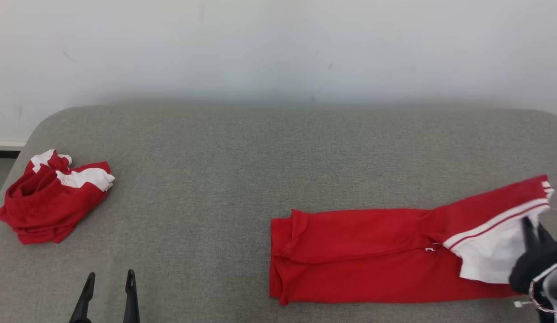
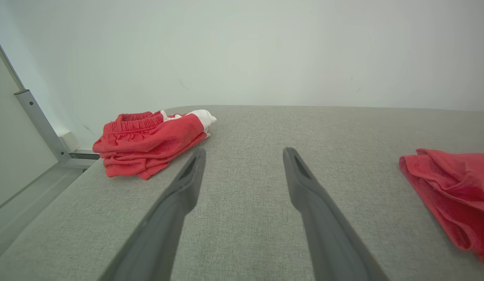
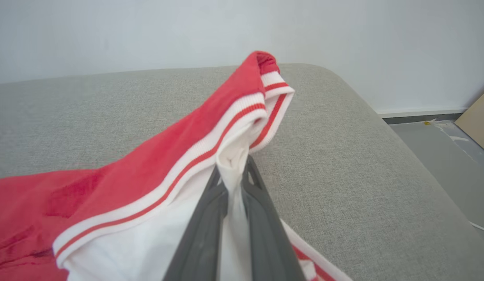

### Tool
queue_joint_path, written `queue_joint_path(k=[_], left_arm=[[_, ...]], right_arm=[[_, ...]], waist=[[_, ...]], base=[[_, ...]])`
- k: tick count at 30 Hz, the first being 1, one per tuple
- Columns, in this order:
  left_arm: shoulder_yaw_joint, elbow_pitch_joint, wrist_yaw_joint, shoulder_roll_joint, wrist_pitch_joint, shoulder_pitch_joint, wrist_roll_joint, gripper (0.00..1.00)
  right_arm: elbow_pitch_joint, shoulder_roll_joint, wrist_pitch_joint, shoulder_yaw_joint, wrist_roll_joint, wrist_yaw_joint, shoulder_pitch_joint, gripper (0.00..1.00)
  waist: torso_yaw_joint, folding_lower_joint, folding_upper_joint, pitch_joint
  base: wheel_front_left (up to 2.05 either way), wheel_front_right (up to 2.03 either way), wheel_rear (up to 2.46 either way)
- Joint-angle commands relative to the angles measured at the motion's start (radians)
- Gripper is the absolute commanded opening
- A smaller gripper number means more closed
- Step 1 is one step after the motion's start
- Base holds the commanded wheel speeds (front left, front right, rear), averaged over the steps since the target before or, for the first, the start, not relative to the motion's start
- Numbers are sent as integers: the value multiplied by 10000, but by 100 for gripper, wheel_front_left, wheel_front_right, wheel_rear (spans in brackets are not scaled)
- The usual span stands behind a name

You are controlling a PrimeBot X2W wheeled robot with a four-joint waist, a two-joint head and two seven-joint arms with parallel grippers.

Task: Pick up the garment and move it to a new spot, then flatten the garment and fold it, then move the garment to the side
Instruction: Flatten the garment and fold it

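Head view: red garment [image 1: 372,255] folded long, white striped end pinched in right hand [image 1: 533,228]; left hand [image 1: 111,274] spread wide.

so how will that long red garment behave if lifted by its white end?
Likely floppy: the garment sags and creases where the right gripper pinches it. Its folded layers will probably slide apart. It looks thin and light, though the grey fabric surface may drag on it.

left claw [image 1: 111,274] wide, right claw [image 3: 234,169] tight
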Motion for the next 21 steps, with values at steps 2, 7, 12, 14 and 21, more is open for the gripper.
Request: queue_joint_path(k=[2, 7, 12, 14, 21], left_arm=[[-1, 13, 13, -58, -33, 110, 114, 100], [1, 41, 11, -120, -33, 146, 110, 100], [-37, 101, 10, -160, -33, 47, 107, 100], [-77, 133, 11, -172, -33, -30, 92, 100], [-364, 267, 9, -198, -33, -271, 14, 100]], right_arm=[[-470, 287, -10, 268, 96, -29, 109, 0], [-2283, 947, 411, 1006, 218, -28, 542, 0], [-4384, 1751, 1184, 1578, 28, -28, 1024, 0], [-4989, 2046, 1445, 1769, 1, -28, 1160, 0], [-5890, 3057, 1939, 2407, -97, -28, 1346, 0]], waist=[[-84, -1, 0, -74], [-124, -1, 0, -114], [-46, -1, 0, -51], [41, -1, 0, -17], [446, -1, 0, 98]], base=[[0, 0, 0], [0, 0, 0], [0, 0, 0], [0, 0, 0], [0, 0, 0]])
